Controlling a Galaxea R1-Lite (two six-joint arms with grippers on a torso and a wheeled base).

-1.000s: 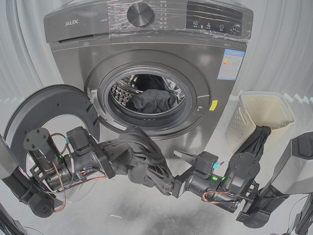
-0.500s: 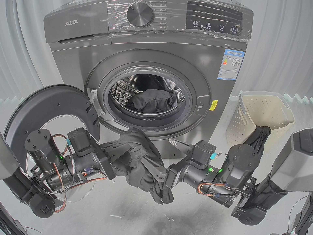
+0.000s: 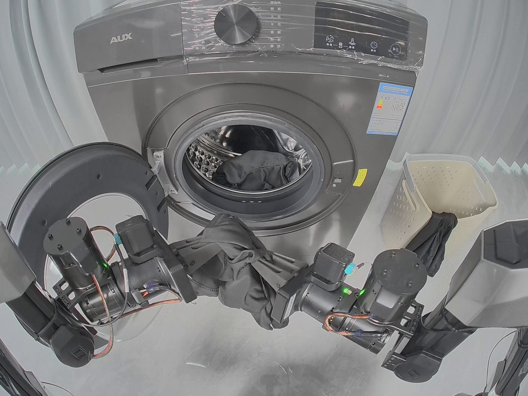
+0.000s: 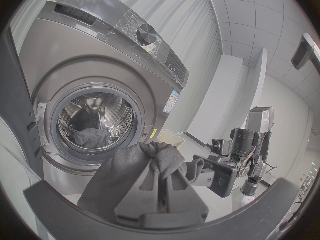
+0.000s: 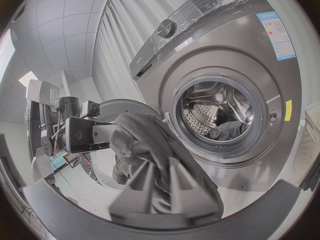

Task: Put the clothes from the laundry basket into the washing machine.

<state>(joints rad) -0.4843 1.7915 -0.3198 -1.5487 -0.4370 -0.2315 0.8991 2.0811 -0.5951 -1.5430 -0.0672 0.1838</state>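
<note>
A dark grey garment [image 3: 236,265] hangs bunched between my two grippers, just below the open mouth of the washing machine [image 3: 247,83]. My left gripper [image 3: 212,251] comes in from the left and is shut on the garment [image 4: 133,164]. From the right, my right gripper [image 3: 261,270] is closing on the same garment [image 5: 146,140], close to the left one. A tail of cloth droops beneath them. Another dark garment [image 3: 256,169] lies inside the drum. A third dark piece [image 3: 434,237] hangs over the front rim of the cream laundry basket [image 3: 445,188].
The round washer door [image 3: 71,182] stands swung open to the left, right behind my left arm. The perforated basket stands on the floor against the machine's right side. Bare grey floor [image 3: 220,358] stretches in front of the machine.
My right gripper was open, moved a little to the left, and is now closing on the bunch near the left gripper. The left gripper stayed in place with the cloth.
</note>
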